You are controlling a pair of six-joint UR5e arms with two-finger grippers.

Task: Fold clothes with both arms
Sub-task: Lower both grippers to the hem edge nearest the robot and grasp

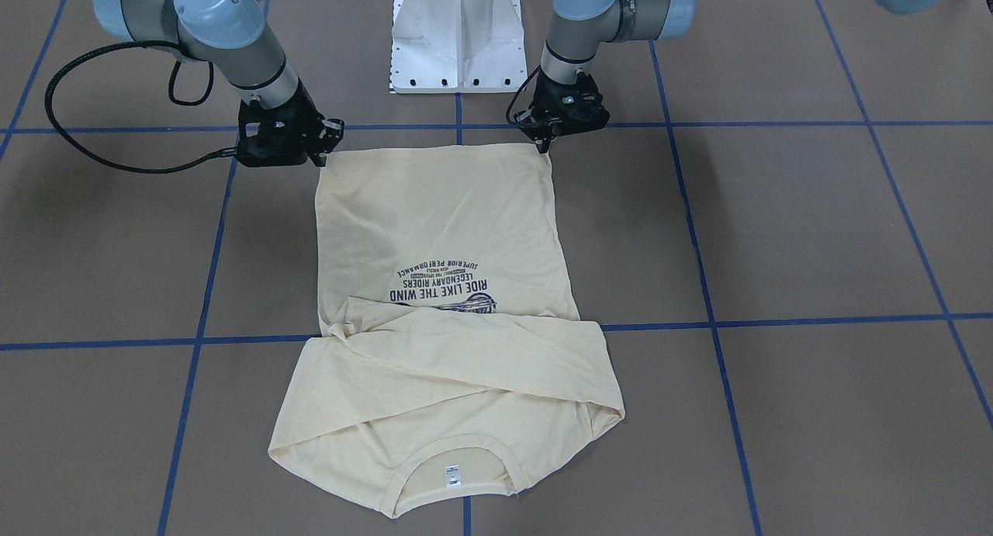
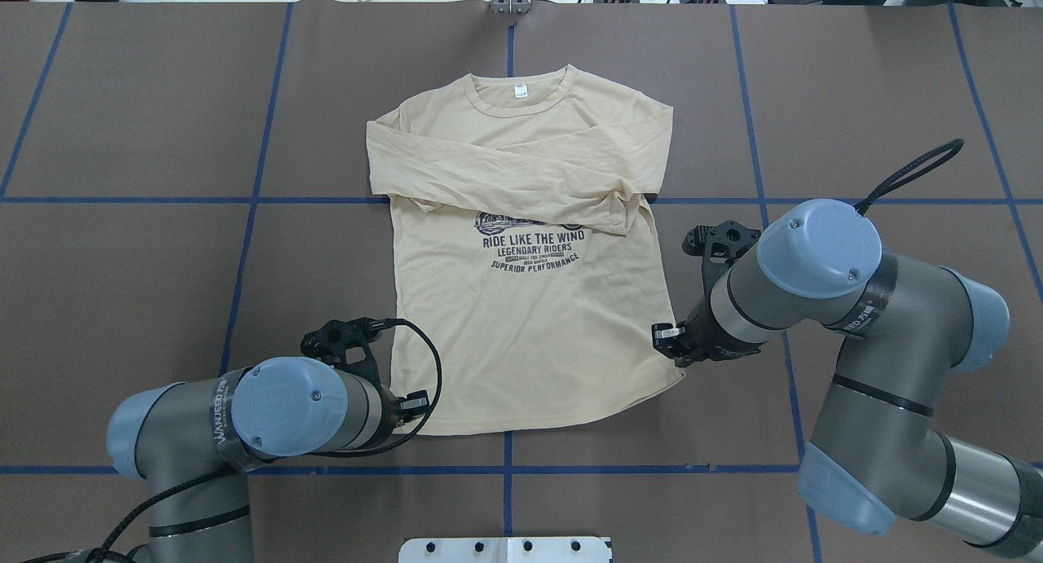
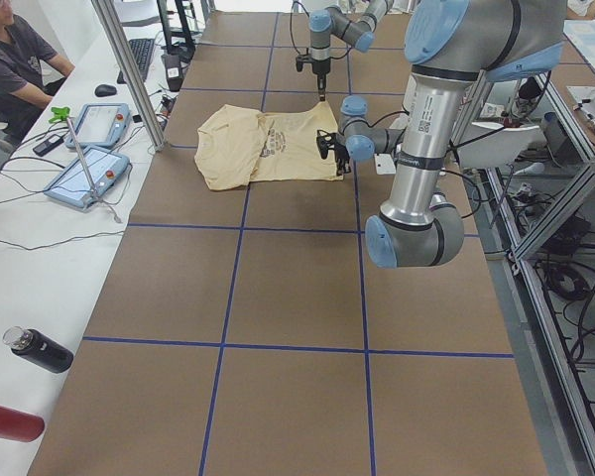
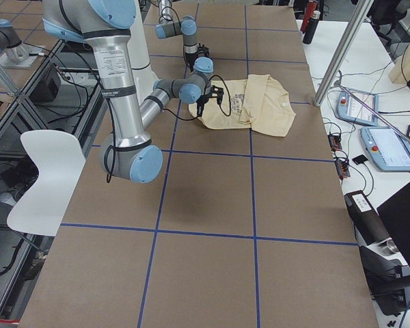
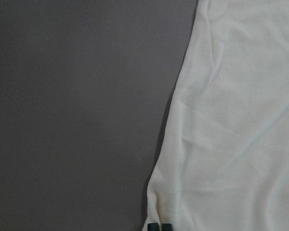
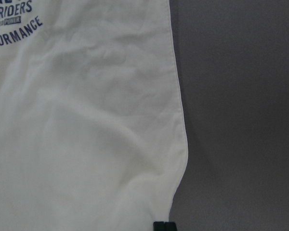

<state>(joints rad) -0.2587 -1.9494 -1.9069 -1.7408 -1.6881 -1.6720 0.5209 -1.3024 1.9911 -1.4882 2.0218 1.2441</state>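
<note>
I am pinching the T-shirt (image 1: 442, 218) by its two near corners, left gripper (image 1: 542, 146) on one, right gripper (image 1: 320, 160) on the other, both squeezed tight. It is lying flat, stretching straight away from me toward its collar (image 1: 458, 447).

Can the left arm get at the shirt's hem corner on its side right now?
Likely yes. The left gripper sits right at that corner of the T-shirt. In the wrist view its fingertips are closed together on the fabric edge, and nothing lies in its way.
</note>
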